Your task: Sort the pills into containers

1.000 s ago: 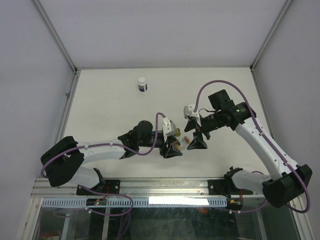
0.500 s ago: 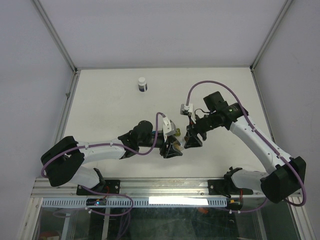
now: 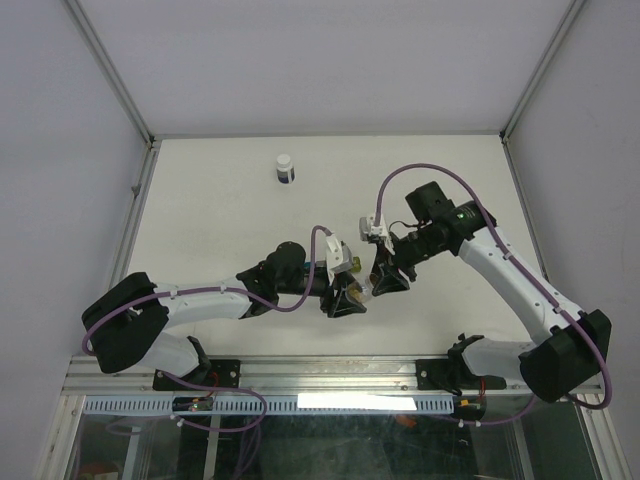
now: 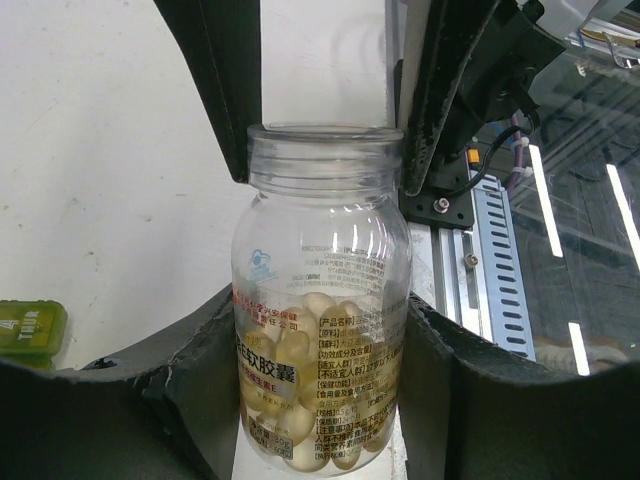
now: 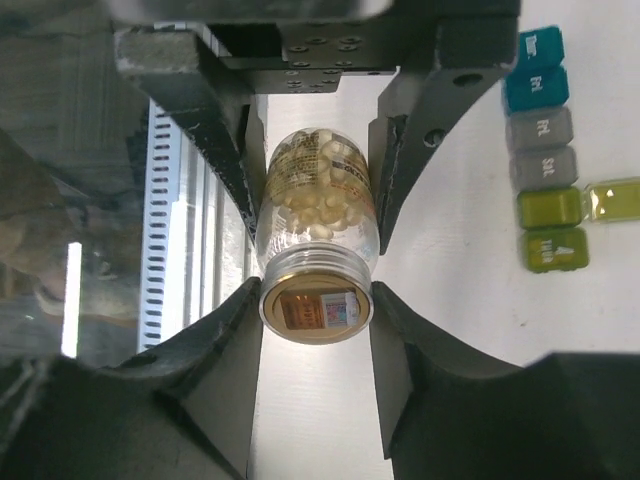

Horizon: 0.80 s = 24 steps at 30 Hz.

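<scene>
Near the front edge of the white tabletop (image 3: 220, 220), the left gripper (image 4: 320, 340) is clamping a clear plastic bottle (image 4: 320, 220) of cream pills (image 4: 295, 345). The right gripper (image 5: 318, 300) is flanking its open mouth and gripping it. The strip of coloured translucent compartments (image 5: 540, 160) is lying beside the bottle.

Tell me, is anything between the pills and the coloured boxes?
Yes. The pills are inside a clear bottle held by the left gripper; whether its mouth is sealed is unclear. Most containers look lidded shut.

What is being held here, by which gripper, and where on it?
The left gripper clamps the clear pill bottle by its lower body. The right gripper has its fingers against the bottle's threaded neck; they grip it.
</scene>
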Each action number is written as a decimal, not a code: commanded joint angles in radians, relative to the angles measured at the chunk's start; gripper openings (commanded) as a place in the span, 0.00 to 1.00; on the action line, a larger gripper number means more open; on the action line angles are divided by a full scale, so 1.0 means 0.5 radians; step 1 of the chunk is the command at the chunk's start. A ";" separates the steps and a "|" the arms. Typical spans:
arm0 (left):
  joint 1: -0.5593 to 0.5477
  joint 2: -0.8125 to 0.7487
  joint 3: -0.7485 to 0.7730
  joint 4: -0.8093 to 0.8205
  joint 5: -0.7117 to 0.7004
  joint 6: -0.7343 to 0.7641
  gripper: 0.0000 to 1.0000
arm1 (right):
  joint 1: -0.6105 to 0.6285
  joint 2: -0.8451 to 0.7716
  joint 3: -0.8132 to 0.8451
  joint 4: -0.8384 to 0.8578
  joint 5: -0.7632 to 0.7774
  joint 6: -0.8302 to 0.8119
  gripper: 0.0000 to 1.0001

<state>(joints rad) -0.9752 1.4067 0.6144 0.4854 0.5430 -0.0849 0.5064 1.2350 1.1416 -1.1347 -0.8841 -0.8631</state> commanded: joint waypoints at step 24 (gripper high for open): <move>0.008 -0.074 0.002 0.082 0.035 -0.012 0.00 | 0.034 -0.116 0.126 -0.274 -0.284 -1.261 0.76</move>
<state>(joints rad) -0.9756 1.4040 0.6140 0.5011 0.5579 -0.0704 0.5076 1.2335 1.1687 -1.3029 -0.9295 -1.6432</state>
